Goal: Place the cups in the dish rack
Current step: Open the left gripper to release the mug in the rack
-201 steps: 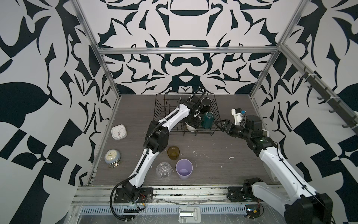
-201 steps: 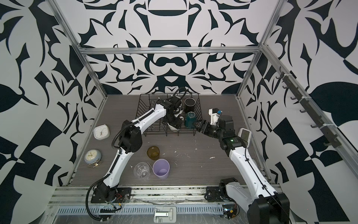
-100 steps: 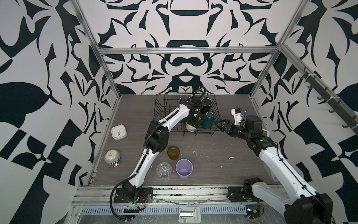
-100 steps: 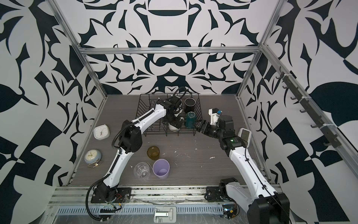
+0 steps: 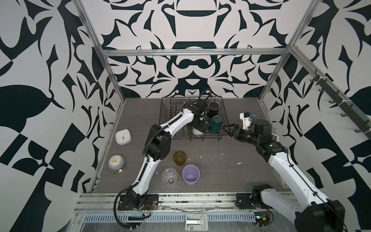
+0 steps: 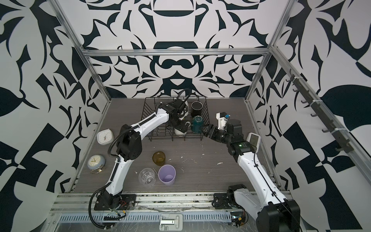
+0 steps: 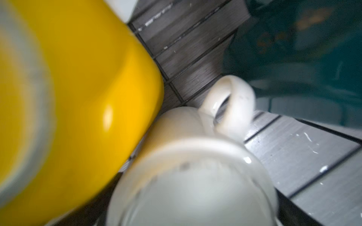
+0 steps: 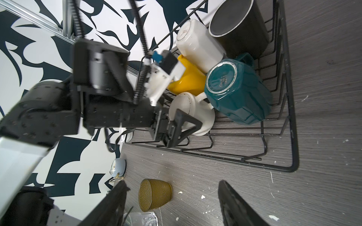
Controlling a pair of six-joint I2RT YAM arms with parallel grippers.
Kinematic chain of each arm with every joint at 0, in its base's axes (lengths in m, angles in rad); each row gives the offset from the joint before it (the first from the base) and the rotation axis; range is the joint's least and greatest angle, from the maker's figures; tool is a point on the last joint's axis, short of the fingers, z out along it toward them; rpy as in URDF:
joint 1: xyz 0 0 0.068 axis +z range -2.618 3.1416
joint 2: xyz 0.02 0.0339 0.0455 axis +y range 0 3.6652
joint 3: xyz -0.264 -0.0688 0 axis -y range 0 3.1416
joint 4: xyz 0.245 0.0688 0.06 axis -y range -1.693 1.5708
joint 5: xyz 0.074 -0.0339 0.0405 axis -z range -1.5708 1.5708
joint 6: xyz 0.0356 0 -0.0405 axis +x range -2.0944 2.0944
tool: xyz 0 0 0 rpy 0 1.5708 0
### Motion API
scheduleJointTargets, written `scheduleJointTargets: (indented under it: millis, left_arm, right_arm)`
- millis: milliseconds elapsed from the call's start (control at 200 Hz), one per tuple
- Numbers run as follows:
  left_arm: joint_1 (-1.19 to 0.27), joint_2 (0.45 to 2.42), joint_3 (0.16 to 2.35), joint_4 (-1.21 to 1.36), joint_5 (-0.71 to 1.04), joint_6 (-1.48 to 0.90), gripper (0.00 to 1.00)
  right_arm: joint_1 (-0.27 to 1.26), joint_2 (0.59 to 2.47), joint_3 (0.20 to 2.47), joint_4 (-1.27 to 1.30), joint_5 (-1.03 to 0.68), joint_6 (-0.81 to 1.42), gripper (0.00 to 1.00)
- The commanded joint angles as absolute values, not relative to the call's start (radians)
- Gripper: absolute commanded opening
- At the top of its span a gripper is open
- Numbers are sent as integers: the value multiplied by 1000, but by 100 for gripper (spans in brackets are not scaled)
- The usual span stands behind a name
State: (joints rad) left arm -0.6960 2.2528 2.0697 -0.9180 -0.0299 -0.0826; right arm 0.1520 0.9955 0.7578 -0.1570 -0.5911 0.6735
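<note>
Left pincer (image 6: 182,126) low over upturned white mug (image 6: 179,131), near side of dish rack (image 6: 160,139); pinching or let go, cannot tell. Step: seating mug. Next, likely: lift straight clear of teal mug (image 6: 197,124) alongside. Right pincer (image 5: 228,129) spread, empty, just right of rack. Yellow mug (image 8: 188,82) shows only in wrist views. Amber glass (image 5: 179,158), lilac tumbler (image 5: 190,177) on table, near.

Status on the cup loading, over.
Left pincer at white mug in dish rack; pinching or let go, cannot tell. Right pincer open, empty. Amber glass, clear glass, lilac tumbler on table.
</note>
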Motion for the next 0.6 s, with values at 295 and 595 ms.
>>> scheduleJointTargets:
  millis: [295,595]
  left_arm:
    - [-693,1989,1907,-720,-63,-116,100]
    - [-692,1724,1664,-540,-213,-132,99]
  right_arm:
    - [148,980,818,-178,-582,627,75]
    - [148,960,873,-321,-508,525,73]
